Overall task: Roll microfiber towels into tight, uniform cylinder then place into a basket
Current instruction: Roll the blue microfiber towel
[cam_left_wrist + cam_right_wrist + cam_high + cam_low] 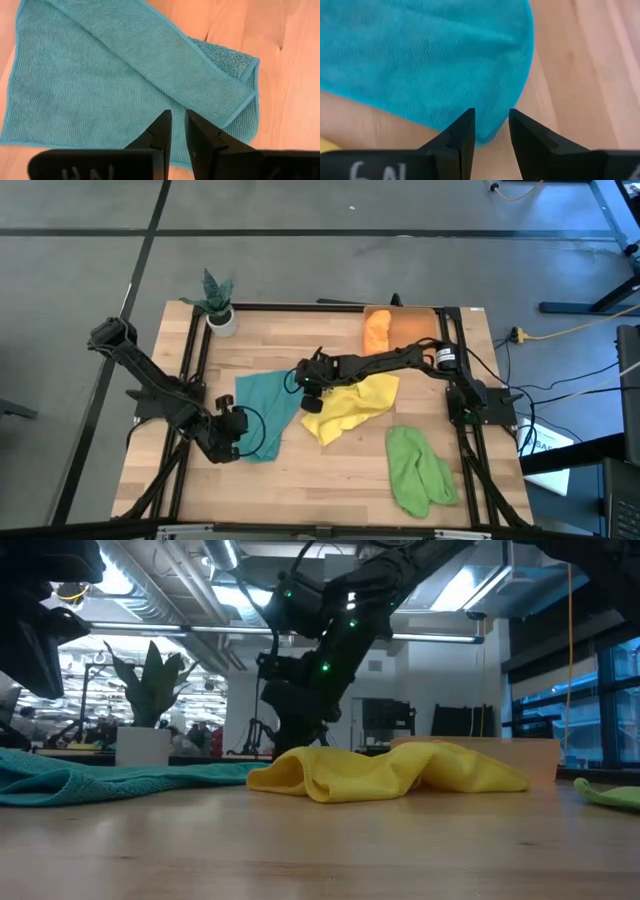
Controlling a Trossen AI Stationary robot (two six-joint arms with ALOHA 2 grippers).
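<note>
While both hands hover over the teal towel (262,412), neither grips it.

Seen from its own wrist, the left hand (178,131) has its fingers (161,132) drawn close with only a thin slit between them and nothing caught there; the teal cloth lies flat just beyond the tips, one side folded over itself, and this hand sits at the towel's near-left corner on the bench (330,470). The right hand (491,131) stands slightly parted over the towel's far-right edge, the cloth's rim showing between its fingers without being pinched. Just beside that hand lies the crumpled yellow towel (352,406), not quite touching the teal one. The light green towel (418,471) lies well apart at the near right. The orange towel (376,330) rests in the basket (415,326) at the far edge.
</note>
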